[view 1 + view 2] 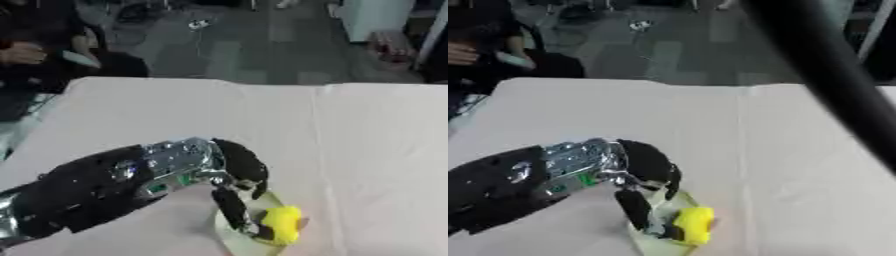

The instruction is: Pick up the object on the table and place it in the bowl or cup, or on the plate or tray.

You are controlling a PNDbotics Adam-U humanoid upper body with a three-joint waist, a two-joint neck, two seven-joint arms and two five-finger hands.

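A pale plate (229, 235) near the table's (350, 150) front edge carries a yellow object (283, 224), and the left hand (229, 172), reaching in from the left, curls down over it, fingers (233, 207) not closed on it.

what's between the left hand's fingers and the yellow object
Nothing but a gap: in the left eye view the left hand has its fingers curled clear of the yellow object, over the pale dish.
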